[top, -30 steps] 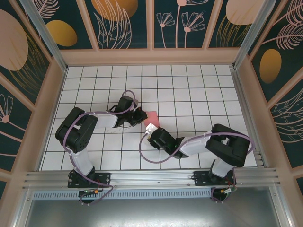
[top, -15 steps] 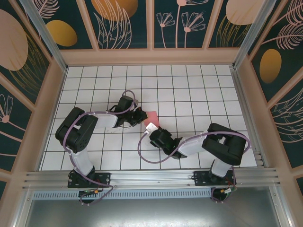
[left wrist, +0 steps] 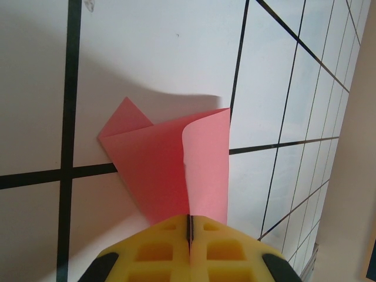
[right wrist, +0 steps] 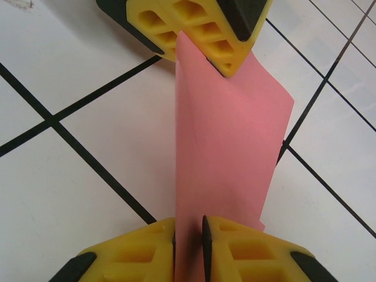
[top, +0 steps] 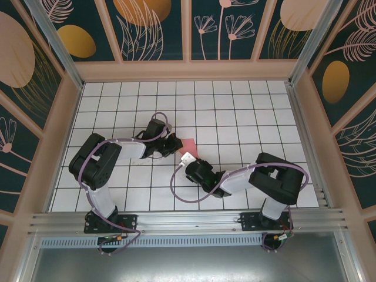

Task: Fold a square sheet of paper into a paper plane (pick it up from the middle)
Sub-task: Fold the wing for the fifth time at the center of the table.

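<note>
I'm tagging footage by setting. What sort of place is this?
Probably a lab robot cell: a white gridded table, enclosed by patterned panels, with two arms bolted to an aluminium rail.

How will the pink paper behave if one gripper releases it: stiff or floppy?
Probably floppy: the sheet of paper curls between the left gripper and right gripper. Likely very light, since it looks thin.
</note>
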You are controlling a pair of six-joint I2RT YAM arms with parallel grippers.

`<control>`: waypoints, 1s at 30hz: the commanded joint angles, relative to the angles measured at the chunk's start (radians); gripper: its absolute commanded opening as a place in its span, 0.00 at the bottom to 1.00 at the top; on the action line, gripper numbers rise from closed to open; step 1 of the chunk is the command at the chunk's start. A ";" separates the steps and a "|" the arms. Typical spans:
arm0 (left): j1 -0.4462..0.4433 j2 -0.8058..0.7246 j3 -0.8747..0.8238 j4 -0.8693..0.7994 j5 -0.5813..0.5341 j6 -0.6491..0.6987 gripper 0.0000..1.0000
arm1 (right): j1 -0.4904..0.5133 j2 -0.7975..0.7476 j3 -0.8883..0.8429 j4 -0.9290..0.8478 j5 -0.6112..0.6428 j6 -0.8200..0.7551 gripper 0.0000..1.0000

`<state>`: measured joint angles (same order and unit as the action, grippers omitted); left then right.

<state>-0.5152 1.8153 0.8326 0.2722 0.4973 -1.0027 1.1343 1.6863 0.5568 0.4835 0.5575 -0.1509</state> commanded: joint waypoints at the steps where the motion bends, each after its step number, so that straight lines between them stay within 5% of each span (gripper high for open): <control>1: 0.003 -0.027 0.018 -0.022 0.009 0.015 0.01 | 0.009 0.022 0.026 0.027 0.017 0.011 0.15; 5: 0.003 -0.043 0.016 -0.031 0.001 0.016 0.06 | 0.009 0.028 0.028 0.029 0.004 0.009 0.05; 10: 0.004 -0.092 0.010 -0.067 -0.056 0.015 0.27 | 0.006 0.013 0.025 0.046 -0.021 0.013 0.00; 14: 0.003 -0.186 -0.001 -0.137 -0.184 0.017 0.47 | -0.016 -0.033 0.000 0.090 -0.103 0.043 0.00; 21: 0.003 -0.357 -0.051 -0.250 -0.407 0.012 0.68 | -0.080 -0.092 -0.079 0.214 -0.317 0.119 0.00; 24: 0.003 -0.400 -0.091 -0.232 -0.412 0.007 0.82 | -0.090 -0.087 -0.093 0.239 -0.339 0.119 0.00; 30: 0.004 -0.326 -0.102 -0.167 -0.252 -0.032 0.80 | -0.089 -0.061 -0.086 0.232 -0.340 0.103 0.00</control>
<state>-0.5152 1.4441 0.7448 0.0818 0.1722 -1.0073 1.0470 1.6150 0.4747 0.6666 0.2485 -0.0616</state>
